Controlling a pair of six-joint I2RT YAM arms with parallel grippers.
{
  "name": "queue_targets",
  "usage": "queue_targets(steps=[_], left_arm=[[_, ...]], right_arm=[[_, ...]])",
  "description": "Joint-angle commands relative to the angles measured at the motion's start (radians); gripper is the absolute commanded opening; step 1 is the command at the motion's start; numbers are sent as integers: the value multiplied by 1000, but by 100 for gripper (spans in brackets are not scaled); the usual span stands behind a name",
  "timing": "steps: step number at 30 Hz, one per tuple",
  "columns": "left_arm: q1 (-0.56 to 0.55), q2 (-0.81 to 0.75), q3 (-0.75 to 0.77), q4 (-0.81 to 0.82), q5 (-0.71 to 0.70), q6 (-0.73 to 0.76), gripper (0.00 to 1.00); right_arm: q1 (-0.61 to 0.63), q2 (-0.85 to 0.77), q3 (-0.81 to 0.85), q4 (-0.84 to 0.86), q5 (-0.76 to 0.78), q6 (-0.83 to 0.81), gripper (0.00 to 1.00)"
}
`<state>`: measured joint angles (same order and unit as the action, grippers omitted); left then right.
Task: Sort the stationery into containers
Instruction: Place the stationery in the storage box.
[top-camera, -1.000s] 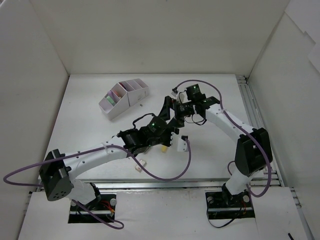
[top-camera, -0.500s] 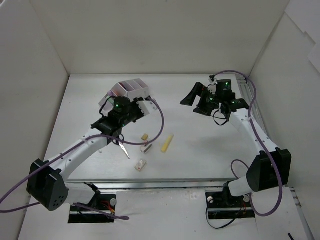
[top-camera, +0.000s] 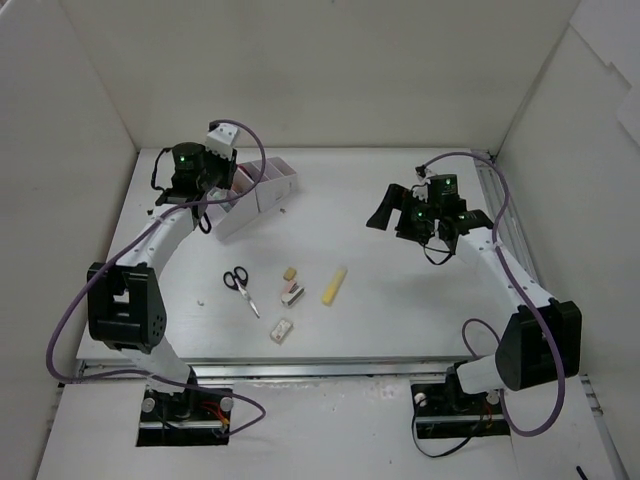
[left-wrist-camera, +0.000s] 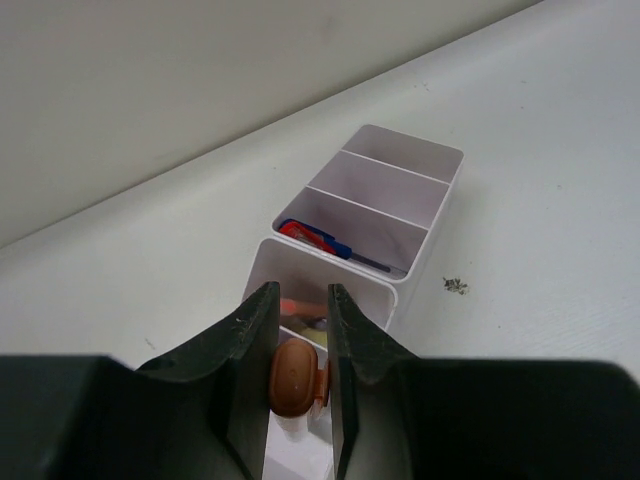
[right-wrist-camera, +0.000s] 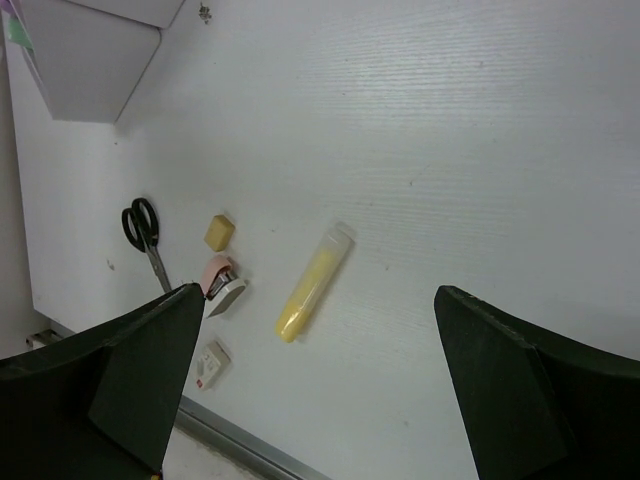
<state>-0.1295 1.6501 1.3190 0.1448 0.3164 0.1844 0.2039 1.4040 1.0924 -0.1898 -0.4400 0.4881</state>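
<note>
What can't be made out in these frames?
Left wrist: orange-brown item held in the left gripper, mostly covered by its fingers; type unclear.
Top external: organizer's left compartments, hidden under that gripper.
Left wrist: nearest compartment's contents, blocked by the fingers.
Right wrist: organizer cut off by the top-left edge.
Top external and right wrist: small white item, too small to identify.

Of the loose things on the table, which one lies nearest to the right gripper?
The yellow highlighter, the slim yellow stick; the scissors, the beige block and the rest lie further left.
</note>
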Motion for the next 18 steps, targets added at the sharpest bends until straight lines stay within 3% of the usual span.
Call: queue_targets(steps=[1, 8, 10, 11, 12, 15, 18], left_arm=[[36, 23, 68, 140, 113, -112, 0], [67, 94, 52, 252, 161, -224, 1], [76, 109, 48, 265, 147, -249, 6], [76, 114, 45, 268, 147, -260, 9], [85, 112, 45, 265, 150, -301, 21], [94, 90, 20, 257, 133, -345, 43], [94, 50, -12, 237, 112, -344, 56]], right_arm=[[5, -40, -11, 47, 44, -40, 98], [23, -13, -45, 49, 72, -57, 98], [55, -2, -48, 46, 128, -89, 98], [86, 6, -46, 46, 144, -97, 98], [103, 27, -42, 44, 153, -103, 98], [185, 78, -26, 43, 198, -117, 98], [262, 115, -16, 35, 269, -137, 98]])
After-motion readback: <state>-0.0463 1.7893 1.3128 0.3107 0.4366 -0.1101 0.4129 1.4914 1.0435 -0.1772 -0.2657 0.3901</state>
